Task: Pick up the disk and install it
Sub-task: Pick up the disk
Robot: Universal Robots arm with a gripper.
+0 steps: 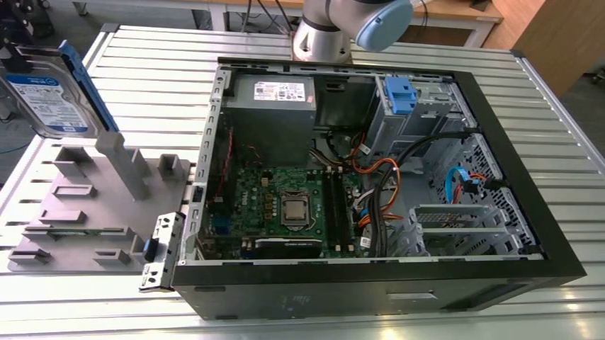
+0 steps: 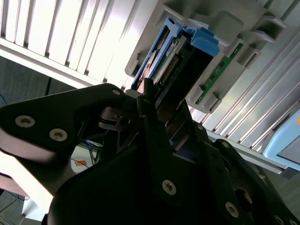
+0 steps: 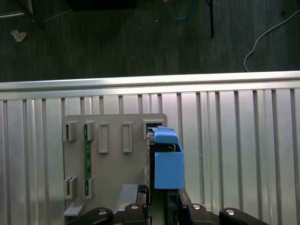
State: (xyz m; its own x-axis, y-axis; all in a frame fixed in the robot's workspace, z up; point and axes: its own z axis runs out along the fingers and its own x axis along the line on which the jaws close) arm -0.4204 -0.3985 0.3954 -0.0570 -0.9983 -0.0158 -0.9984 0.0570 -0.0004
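The disk (image 1: 47, 92), a silver drive with a blue-and-white label and blue side rails, hangs on edge above the grey parts fixture (image 1: 85, 212) at the exterior view's left. In both wrist views my black gripper (image 3: 159, 208) (image 2: 157, 105) is shut on the disk (image 3: 168, 164) (image 2: 180, 61), one finger on each flat face. The first wrist view looks down the drive's blue rail onto the fixture (image 3: 112, 154). The open computer case (image 1: 378, 177) lies to the exterior view's right, apart from the disk.
Inside the case a blue drive-bay caddy (image 1: 399, 95) stands at the back, beside the grey power supply (image 1: 274, 95) and loose cables (image 1: 416, 163). The arm's base (image 1: 331, 32) rises behind the case. A green memory stick (image 3: 87, 159) sits in the fixture on the slatted metal table (image 1: 567, 163).
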